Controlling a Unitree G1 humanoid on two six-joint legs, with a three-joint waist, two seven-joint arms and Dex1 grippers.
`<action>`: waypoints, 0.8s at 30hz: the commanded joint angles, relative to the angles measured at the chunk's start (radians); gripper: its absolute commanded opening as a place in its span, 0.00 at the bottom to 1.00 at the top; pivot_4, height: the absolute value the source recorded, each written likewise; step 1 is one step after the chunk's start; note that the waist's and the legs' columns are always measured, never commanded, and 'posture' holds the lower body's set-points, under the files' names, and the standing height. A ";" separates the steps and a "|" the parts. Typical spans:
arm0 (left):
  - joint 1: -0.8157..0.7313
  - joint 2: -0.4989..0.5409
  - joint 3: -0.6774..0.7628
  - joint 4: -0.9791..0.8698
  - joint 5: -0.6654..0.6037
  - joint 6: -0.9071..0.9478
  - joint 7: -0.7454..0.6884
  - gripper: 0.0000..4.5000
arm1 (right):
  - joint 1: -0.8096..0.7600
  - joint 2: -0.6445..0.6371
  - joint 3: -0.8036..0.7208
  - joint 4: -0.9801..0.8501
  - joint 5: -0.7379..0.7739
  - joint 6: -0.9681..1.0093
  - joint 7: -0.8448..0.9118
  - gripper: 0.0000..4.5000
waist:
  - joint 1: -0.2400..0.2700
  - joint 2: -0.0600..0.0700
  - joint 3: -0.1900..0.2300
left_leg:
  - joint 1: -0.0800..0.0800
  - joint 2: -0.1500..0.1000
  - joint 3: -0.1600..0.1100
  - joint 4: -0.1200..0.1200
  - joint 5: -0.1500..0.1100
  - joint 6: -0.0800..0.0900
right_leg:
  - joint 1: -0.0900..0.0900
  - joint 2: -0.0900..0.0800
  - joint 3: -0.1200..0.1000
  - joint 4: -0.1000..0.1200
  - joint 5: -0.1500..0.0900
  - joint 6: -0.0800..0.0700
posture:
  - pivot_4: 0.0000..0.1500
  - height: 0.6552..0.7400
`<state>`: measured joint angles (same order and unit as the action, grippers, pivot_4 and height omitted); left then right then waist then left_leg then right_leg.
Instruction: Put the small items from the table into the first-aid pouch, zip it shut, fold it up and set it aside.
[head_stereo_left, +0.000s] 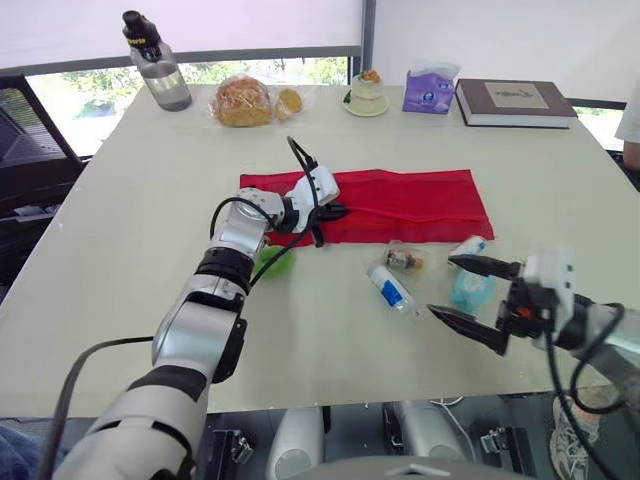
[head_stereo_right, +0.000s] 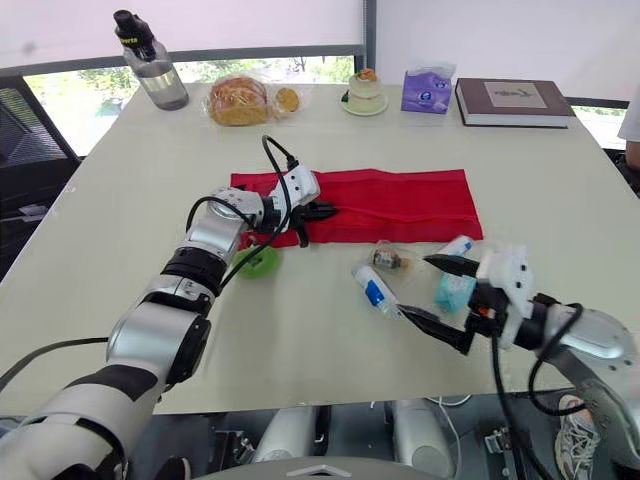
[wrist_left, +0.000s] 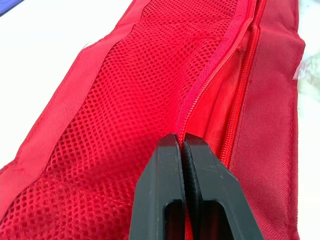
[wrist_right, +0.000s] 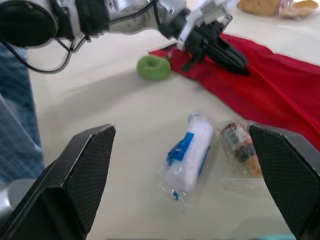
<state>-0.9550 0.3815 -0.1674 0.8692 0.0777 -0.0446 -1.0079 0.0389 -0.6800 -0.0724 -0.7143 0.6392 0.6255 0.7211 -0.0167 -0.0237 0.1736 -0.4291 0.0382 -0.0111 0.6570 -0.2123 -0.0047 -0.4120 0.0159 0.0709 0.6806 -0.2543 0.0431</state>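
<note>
— The left gripper (head_stereo_left: 333, 211) lies on the left end of the long red fabric first-aid pouch (head_stereo_left: 410, 200), which is spread flat across the middle of the white table (head_stereo_left: 120, 250). We see its two black fingers (wrist_left: 165, 190) pressed together, tips on the zipper line.

— Is anything pinched?

— We cannot tell; the fingers hide whatever sits between them. The left wrist view gives us the red mesh panel (wrist_left: 115, 115) and the zipper teeth (wrist_left: 210, 85) close up (from the head the pouch reads as a plain red strip).

— And the right gripper (head_stereo_left: 440, 285)?

— Spread wide and holding nothing, well above the table just in front of the pouch, among the small items. A teal packet (head_stereo_left: 470, 292) is partly hidden behind it.

— What else is hard to read?

— The small brown-labelled thing in a clear packet (head_stereo_left: 403, 260); we cannot make out what it is. The white roll with a blue label in clear wrap (wrist_right: 189, 150) is plainer in the right wrist view, which also shows the green ring-shaped item (wrist_right: 154, 67) whole. From the head the left arm covers part of it. A small white-and-blue tube (head_stereo_left: 468, 245) lies just beside the pouch's near edge.
</note>
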 joint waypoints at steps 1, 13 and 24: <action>0.016 0.002 0.002 -0.076 -0.003 0.023 0.020 0.03 | -0.074 -0.045 0.117 -0.055 0.014 0.276 -0.127 1.00 | 0.001 0.000 0.000 | 0.000 0.000 0.000 0.000 0.000 0.000 | 0.000 0.000 0.000 0.000 0.001 -0.001 | 1.00 1.00; 0.155 -0.032 -0.017 -0.308 -0.005 0.141 0.094 0.03 | -0.431 0.067 0.148 0.112 0.136 0.854 -0.303 1.00 | 0.002 0.000 0.000 | -0.001 0.000 -0.001 0.001 0.000 0.000 | 0.000 0.000 -0.001 0.000 0.002 -0.004 | 1.00 1.00; 0.174 -0.043 -0.009 -0.362 -0.022 0.185 0.138 0.00 | -0.528 0.127 0.172 0.159 0.122 0.968 -0.297 0.69 | 0.001 0.000 0.000 | -0.002 0.000 -0.002 0.001 0.000 0.000 | 0.000 0.000 -0.002 0.000 0.002 -0.004 | 1.00 1.00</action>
<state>-0.7743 0.3408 -0.1879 0.5496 0.0746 0.1431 -0.8771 -0.4845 -0.5453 0.0870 -0.5309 0.7579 1.5995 0.4150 -0.0156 -0.0236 0.1736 -0.4310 0.0383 -0.0129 0.6583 -0.2124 -0.0045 -0.4122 0.0154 0.0691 0.6804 -0.2521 0.0394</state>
